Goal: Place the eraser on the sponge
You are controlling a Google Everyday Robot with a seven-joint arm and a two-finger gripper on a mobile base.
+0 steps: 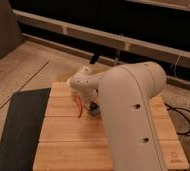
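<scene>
Item: wooden slatted worktop (63,142), with a dark mat (20,125) lying along its left edge.
Arm: a large white arm (130,115) reaches over the worktop's middle and covers much of it.
Tool (91,107): held low over the worktop's upper centre, under the white wrist; whether it is clenched or released cannot be told.
Red-orange strip (79,106): just left of the tool.
Eraser, sponge: neither can be made out; the area around the tool is hidden by the arm.
Cables (188,112): on the floor at right.
</scene>
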